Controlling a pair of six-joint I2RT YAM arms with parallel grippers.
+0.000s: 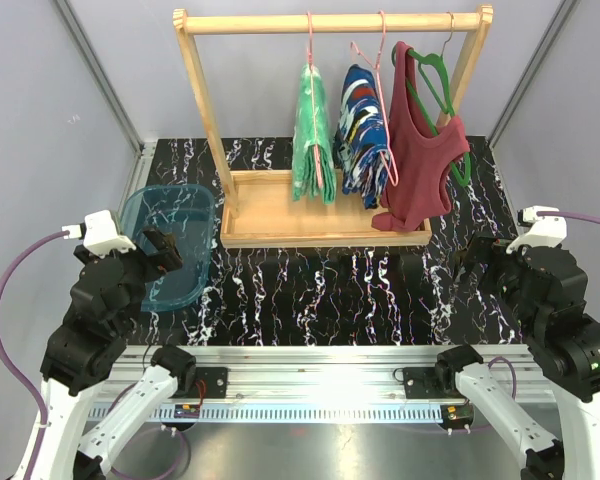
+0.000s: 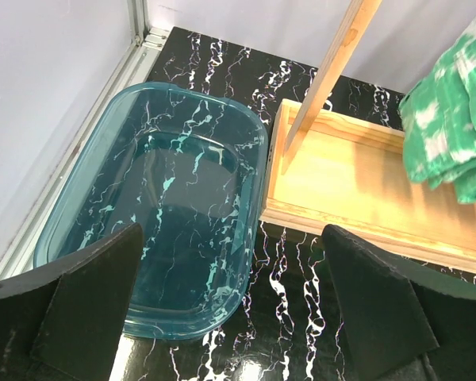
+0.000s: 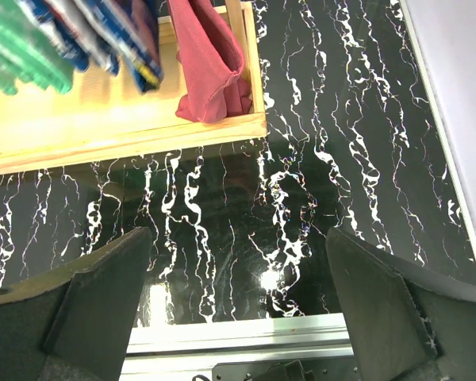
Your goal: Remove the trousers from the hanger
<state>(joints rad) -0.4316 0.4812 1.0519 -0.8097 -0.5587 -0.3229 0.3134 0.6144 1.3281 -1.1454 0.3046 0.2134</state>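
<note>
Left gripper: the left gripper (image 2: 232,234) is hovering at the left of the top view, over the near end of a translucent teal plastic tub (image 2: 79,190); its black fingers (image 2: 103,294) are standing wide apart and holding nothing.
Right gripper: the right gripper (image 3: 239,234) is hanging at the right of the top view above the black white-veined tabletop (image 3: 325,143); its fingers (image 3: 373,302) are spread wide, with nothing between them.
Green trousers: the folded mottled green-and-white cloth trousers (image 1: 313,140) are hanging from a pink wire hanger (image 1: 309,55) at upper centre, their lower edge reaching down near the tray.
Blue trousers: the folded blue trousers with red, white and black patches (image 1: 363,130) are hanging on a second pink hanger (image 1: 382,60), just right of the green pair.
Tank top: a maroon tank top (image 1: 420,150) is hanging on a green hanger (image 1: 438,78), rightmost on the rail, its hem drooping onto the tray's right end.
Rack: a light wooden clothes rack (image 1: 330,22) is standing at the upper centre of the top view on its shallow wooden tray base (image 1: 265,215).
Tub: it is sitting on the tabletop just left of the tray.
</note>
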